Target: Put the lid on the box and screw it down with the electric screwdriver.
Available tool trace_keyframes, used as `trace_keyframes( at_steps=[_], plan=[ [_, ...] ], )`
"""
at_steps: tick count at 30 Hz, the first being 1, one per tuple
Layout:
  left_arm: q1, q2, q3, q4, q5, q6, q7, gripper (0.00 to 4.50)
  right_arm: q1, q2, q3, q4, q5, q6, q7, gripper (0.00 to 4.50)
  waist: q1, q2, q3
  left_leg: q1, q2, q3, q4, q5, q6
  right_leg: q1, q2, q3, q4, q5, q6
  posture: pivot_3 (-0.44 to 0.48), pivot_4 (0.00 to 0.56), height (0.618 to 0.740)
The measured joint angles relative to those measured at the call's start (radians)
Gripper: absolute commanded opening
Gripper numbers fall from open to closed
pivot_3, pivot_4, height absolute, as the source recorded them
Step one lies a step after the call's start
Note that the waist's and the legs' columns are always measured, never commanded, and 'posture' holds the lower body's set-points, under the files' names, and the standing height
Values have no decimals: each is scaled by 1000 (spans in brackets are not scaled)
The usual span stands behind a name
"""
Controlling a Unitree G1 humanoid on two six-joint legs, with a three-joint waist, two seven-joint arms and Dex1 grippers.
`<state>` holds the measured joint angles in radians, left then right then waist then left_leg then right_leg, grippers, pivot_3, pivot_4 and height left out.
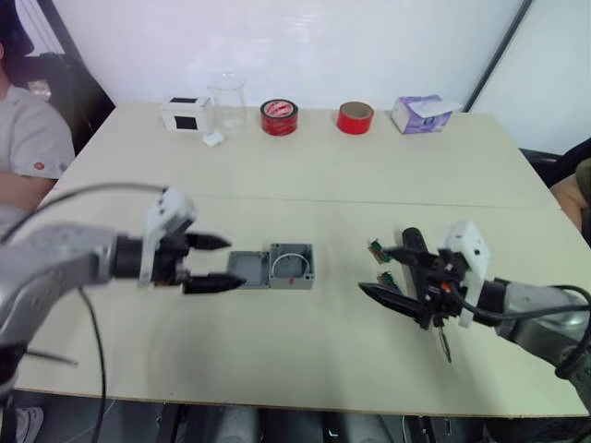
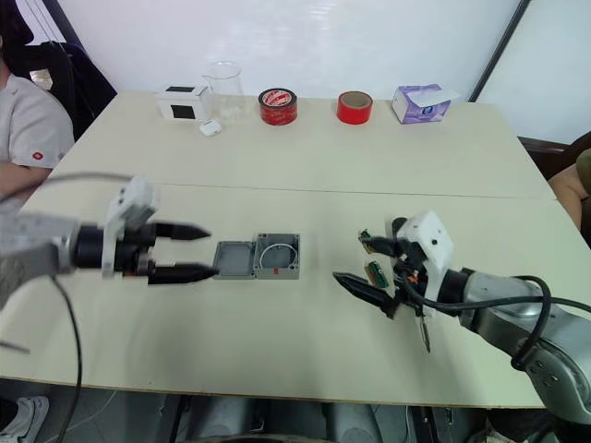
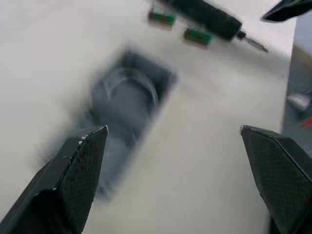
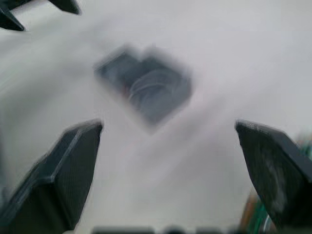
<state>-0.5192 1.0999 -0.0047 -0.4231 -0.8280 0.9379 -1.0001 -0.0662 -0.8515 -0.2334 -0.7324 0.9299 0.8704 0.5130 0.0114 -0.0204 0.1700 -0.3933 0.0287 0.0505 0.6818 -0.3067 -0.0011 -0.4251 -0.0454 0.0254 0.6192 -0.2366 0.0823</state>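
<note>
Left claw (image 1: 211, 263) spread wide, grasping nothing, fingers pointing across the desk (image 1: 323, 175) toward the lid (image 1: 247, 269). Lid just ahead of the fingertips, the lower finger's tip at or very near its nearer edge; contact not clear. Box (image 1: 292, 266) directly beyond the lid, on the side away from the left claw, the two touching side by side, box open upward with a white loop inside and a small red mark.

Right claw (image 1: 390, 269) also spread, holding nothing, fingers aimed back toward the box, with bare desk between its tips and the box. Electric screwdriver (image 1: 427, 289) lying on the desk under and beside the right claw, black body partly hidden by the wrist, thin metal bit poking out behind the claw toward the desk's near edge. Two small green pieces (image 1: 377, 249) near the upper finger of the right claw.

In the left wrist view, box and lid blurred, sitting ahead between the two spread fingers (image 3: 78, 170), closer to one of them.
</note>
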Motion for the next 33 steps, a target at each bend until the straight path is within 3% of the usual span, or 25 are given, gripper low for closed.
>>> trace_keyframes(
  at_steps=[3, 7, 11, 18, 28, 31, 33],
  plan=[
    [-213, 24, -252, 73, 251, -148, -178, 4452, -47, 5, 71, -9, -15, 19, -25, 4500, -2, 2, 0, -1, -1, 2, -2, -1, 2, -1, 1, 1, 0, -1, 1, 0, 150, 740],
    [-427, -102, -446, 214, 427, -214, -317, 4452, -93, 9, 151, -33, -22, 47, -41, 4500, 3, 2, 0, -10, -1, -1, 1, -1, 2, -6, 1, -1, 0, -1, 2, 0, 150, 740],
    [-514, -233, -604, 329, 560, -205, -376, 4452, -89, 9, 223, -74, -42, 78, -60, 4500, 1, 1, 0, -12, -2, -1, 4, -1, 2, -7, 0, 0, -1, -1, 2, 0, 150, 740],
    [-557, -375, -692, 416, 663, -177, -414, 4452, -48, 35, 293, -99, -104, 85, -116, 4500, 0, 1, 0, -12, -1, -2, 5, -1, 2, -9, 0, 0, 6, 0, 7, 0, 150, 740],
    [-557, -443, -767, 400, 731, -157, -474, 4452, 30, 102, 316, -110, -201, 53, -163, 4500, -2, 1, 0, -12, -1, -3, 6, -1, 2, -12, 1, 0, 12, 0, 8, 0, 150, 740],
    [-557, -459, -784, 399, 756, -157, -475, 3721, 30, 121, 309, -110, -211, 39, -169, 4500, -1, 1, 0, -12, -1, -3, 7, -1, 2, -12, 1, 0, 12, 0, 8, 0, 150, 740],
    [-549, -459, -796, 399, 770, -160, -475, 2962, 29, 127, 303, -110, -217, 39, -174, 4500, -1, 1, 0, -13, -1, -3, 8, -1, 3, -12, 1, 0, 12, 0, 8, 0, 150, 740]
  ],
)
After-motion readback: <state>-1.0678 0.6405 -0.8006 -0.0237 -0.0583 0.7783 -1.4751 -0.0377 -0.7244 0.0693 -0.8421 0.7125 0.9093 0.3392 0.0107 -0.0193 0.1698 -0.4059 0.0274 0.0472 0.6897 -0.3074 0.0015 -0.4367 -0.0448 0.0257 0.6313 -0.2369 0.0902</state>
